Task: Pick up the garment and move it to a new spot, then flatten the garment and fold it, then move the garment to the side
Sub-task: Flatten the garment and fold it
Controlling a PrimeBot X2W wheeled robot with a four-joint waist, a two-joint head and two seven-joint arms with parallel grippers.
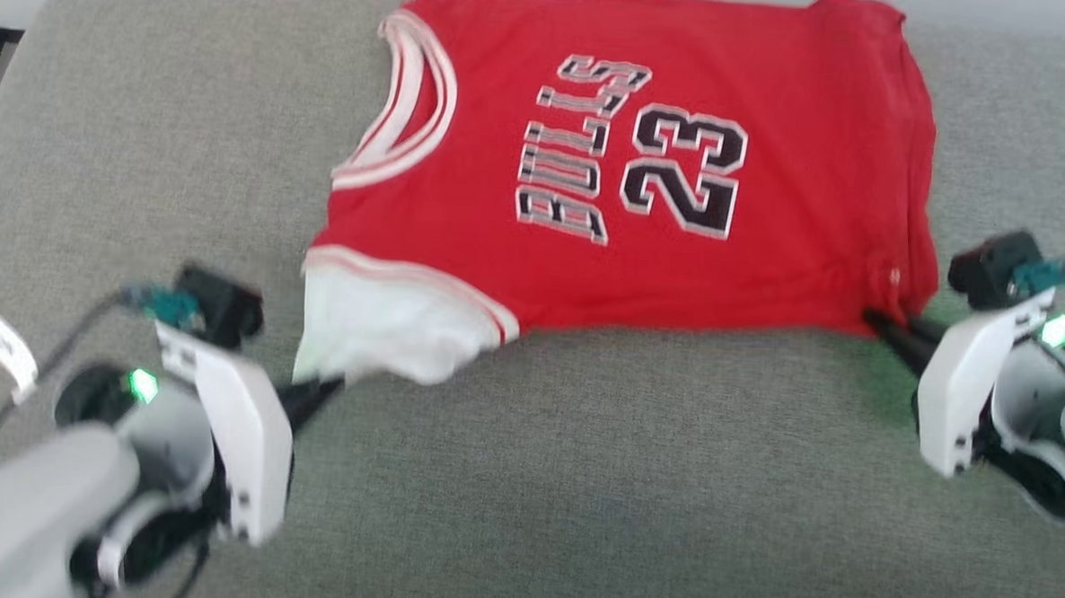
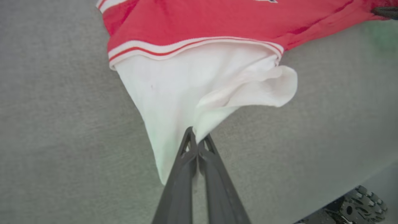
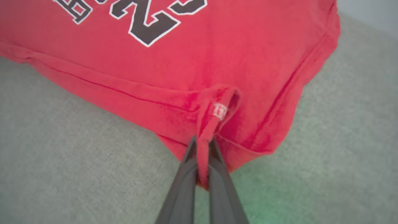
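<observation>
In the head view the garment (image 1: 768,255) lies spread in the upper middle of the frame on a grey cushion (image 1: 578,481), red side up, with black lettering (image 1: 633,151) reading "BULLS 23" turned sideways; its top edge is cut off by the frame. The left gripper (image 1: 336,382), at the lower left, has its dark fingers pressed together on the garment's white band (image 1: 378,328), whose near corner is pulled to a point. The right gripper (image 1: 869,315), at the right edge, has its fingers closed on the garment's lower right red corner. This view is blurred, and both arms are cut off by the frame. In the left wrist view the two fingers rise from the bottom middle and pinch a gather of white cloth at their tips (image 2: 195,137). The band fans out above them to a red-and-white striped edge, with one flap curling toward the right. The red cloth is cut off along the top. A dark shape (image 2: 385,11) at the upper right corner touches the red hem, but too little of it shows to tell what it is. A black wheel (image 2: 363,205) sits partly cut off at the lower right. In the right wrist view the fingers meet at the lower middle (image 3: 202,143), clamped on a narrow fold of red hem that runs down between them. A small white tag (image 3: 219,111) sits just above, its print unreadable. The lettering is cut off at the top.
</observation>
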